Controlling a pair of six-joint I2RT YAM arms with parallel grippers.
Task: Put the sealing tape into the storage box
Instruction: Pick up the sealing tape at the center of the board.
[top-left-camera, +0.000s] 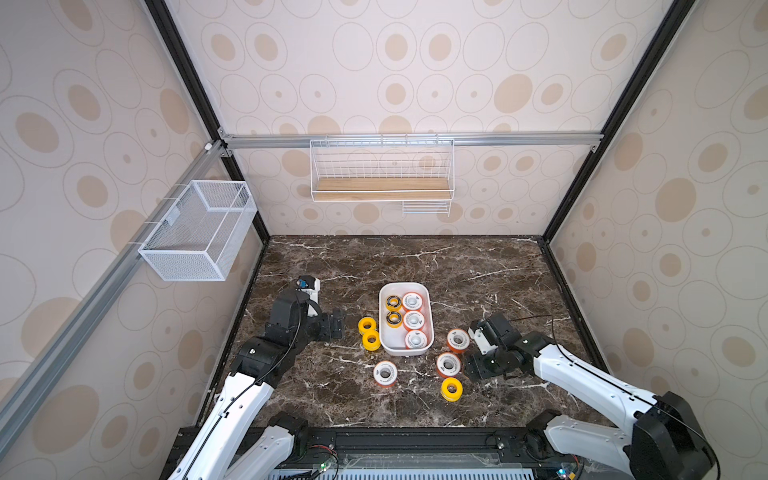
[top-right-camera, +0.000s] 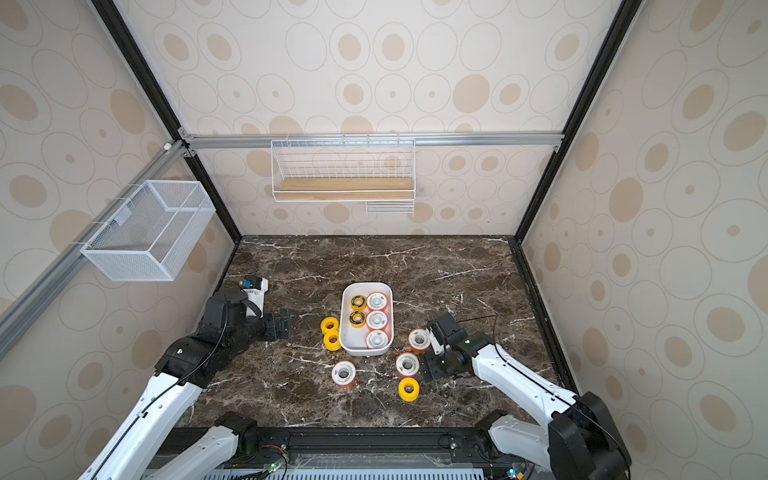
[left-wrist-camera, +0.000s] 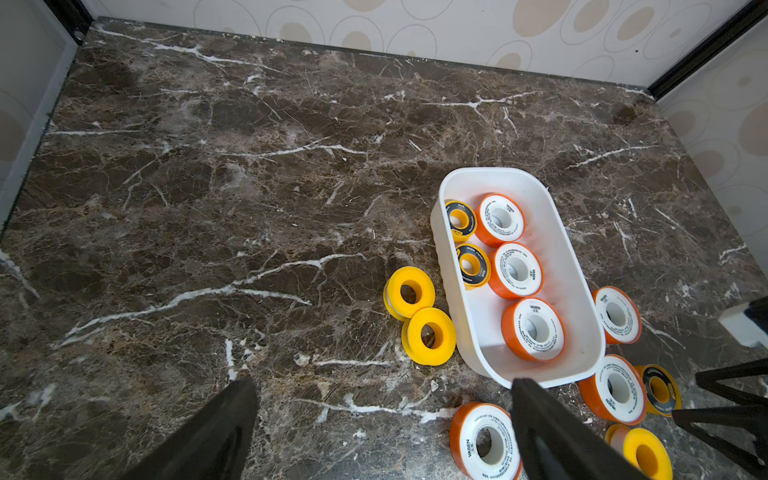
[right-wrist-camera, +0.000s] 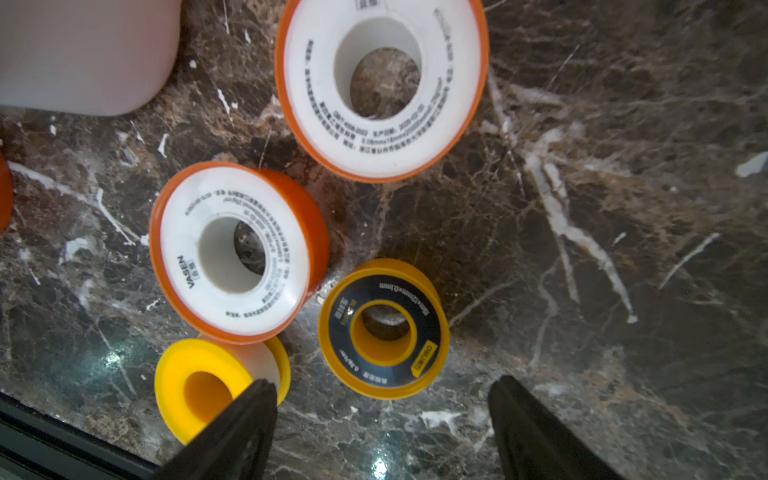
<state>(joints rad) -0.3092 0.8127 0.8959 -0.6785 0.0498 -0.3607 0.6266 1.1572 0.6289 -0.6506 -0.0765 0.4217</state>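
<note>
The box (top-left-camera: 390, 341) sits about mid-tabletop (top-left-camera: 415, 257), long sides running toward the back edge. In it lie 5 spools: 2 black-ringed spools (top-left-camera: 388, 300) along its left wall and 3 white-faced spools (top-left-camera: 409, 325) along its right. 7 more lie on the tabletop:
- 2 yellow spools (top-left-camera: 361, 328), touching each other, just beside the box's left wall
- 1 white-faced (top-left-camera: 379, 376) toward the front edge
- 2 white-faced (top-left-camera: 454, 345), 1 yellow (top-left-camera: 446, 390) and 1 black-ringed (right-wrist-camera: 382, 286) on the right side

The left gripper (left-wrist-camera: 382, 386) is spread wide and empty, near the 2 yellow spools. The right gripper (right-wrist-camera: 382, 404) has its jaws apart and empty. The black-ringed spool lies flat just ahead of the gap.
</note>
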